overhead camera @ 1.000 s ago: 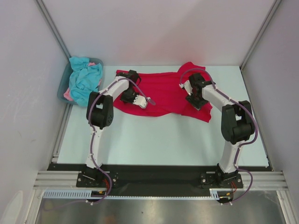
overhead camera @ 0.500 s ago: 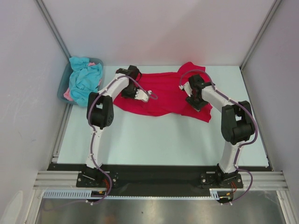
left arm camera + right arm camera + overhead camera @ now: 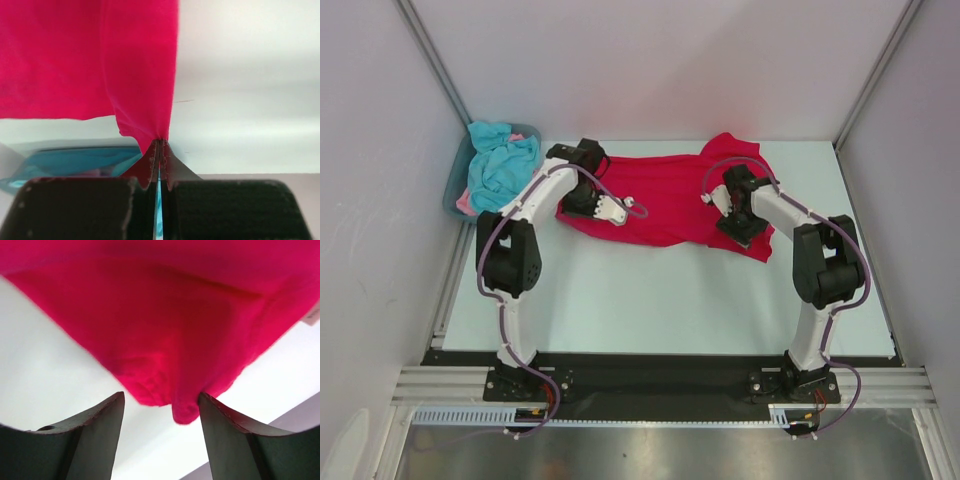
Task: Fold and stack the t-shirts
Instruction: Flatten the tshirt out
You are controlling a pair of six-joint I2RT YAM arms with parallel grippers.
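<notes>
The crimson red t-shirt lies spread across the back middle of the table. My left gripper is at its left edge, shut on a pinch of the red cloth, which hangs from the closed fingertips. My right gripper is over the shirt's right side. Its jaws stand open with a bunched red fold between the fingers, touching the right one. A turquoise-blue t-shirt and a bit of pink cloth fill the tub.
The grey-blue plastic tub sits at the table's back left corner, close to my left arm. White walls enclose the table on three sides. The pale table surface stretches in front of the red shirt.
The left arm's elbow swung out to the left and its gripper drew the shirt's left edge left and back. The right jaws spread a little wider.
</notes>
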